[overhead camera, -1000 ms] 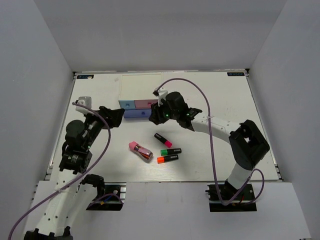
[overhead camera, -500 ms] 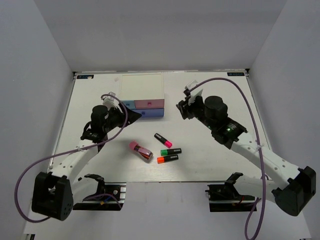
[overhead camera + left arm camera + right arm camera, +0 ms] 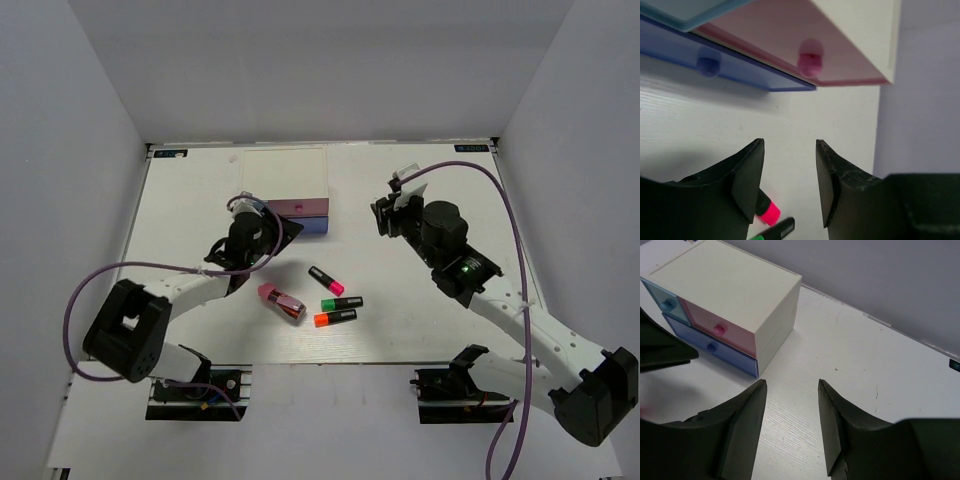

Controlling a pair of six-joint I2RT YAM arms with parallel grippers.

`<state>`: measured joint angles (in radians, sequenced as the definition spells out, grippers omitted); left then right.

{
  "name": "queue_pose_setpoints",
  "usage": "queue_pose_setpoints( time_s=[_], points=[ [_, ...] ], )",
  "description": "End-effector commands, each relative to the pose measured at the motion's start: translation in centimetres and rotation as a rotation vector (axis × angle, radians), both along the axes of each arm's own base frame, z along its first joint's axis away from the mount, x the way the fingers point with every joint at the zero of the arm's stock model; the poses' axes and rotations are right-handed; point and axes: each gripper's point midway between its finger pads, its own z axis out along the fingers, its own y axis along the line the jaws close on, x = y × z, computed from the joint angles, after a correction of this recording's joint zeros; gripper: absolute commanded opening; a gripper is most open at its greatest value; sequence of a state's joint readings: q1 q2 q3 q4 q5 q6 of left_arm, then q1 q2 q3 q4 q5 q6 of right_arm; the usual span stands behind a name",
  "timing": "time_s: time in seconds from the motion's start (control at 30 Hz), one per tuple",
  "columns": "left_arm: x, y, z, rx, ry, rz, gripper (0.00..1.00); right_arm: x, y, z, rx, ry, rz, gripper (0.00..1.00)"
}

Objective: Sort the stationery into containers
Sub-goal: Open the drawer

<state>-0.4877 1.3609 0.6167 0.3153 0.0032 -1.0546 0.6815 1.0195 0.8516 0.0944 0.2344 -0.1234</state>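
Your white table (image 3: 182,205) sits between plain grey walls (image 3: 70,120). Both the left gripper (image 3: 789,172) and right gripper (image 3: 791,412) gape empty.

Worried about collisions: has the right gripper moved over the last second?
Yes. The right gripper moved rightward, off the front of the drawer unit, and is now apart from its right side.

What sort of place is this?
Probably a robot test booth: plain grey panels wall in a white table, two robot arms are bolted at its near edge, and a small drawer unit and markers are laid out.
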Motion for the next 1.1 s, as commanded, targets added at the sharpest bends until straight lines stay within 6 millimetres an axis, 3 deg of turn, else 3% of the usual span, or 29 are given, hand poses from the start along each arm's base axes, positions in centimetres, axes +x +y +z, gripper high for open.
queue_pose_setpoints(
  time_s=[0.0, 0.03, 0.1, 0.27, 0.47, 0.6, 1.07],
  points=[
    [2.7, 0.2, 0.4, 0.008, -0.028, 0.138, 0.56, 0.2, -0.9, 2.8, 0.091, -0.080, -0.044, 0.52],
    [3.5, 0.2, 1.1, 0.005, -0.047, 0.158, 0.57, 0.1, -0.9, 2.9, 0.094, -0.083, -0.041, 0.52],
    [3.8, -0.3, 0.0, 0.022, -0.032, 0.160, 0.58, 0.1, -0.8, 2.6, 0.092, -0.077, -0.033, 0.52],
    [4.9, -0.7, 0.6, 0.009, -0.072, 0.186, 0.61, 0.0, -0.7, 2.4, 0.093, -0.078, -0.023, 0.52],
    [5.4, -1.5, 1.6, -0.026, -0.119, 0.178, 0.61, 0.1, -0.8, 2.2, 0.089, -0.079, -0.028, 0.52],
    [5.7, -1.3, 0.8, -0.007, -0.104, 0.195, 0.61, 0.1, -0.7, 2.0, 0.084, -0.076, -0.025, 0.52],
    [6.6, -0.9, 1.4, 0.006, -0.190, 0.254, 0.53, 0.0, -0.9, 2.2, 0.089, -0.084, -0.033, 0.52]
  ],
)
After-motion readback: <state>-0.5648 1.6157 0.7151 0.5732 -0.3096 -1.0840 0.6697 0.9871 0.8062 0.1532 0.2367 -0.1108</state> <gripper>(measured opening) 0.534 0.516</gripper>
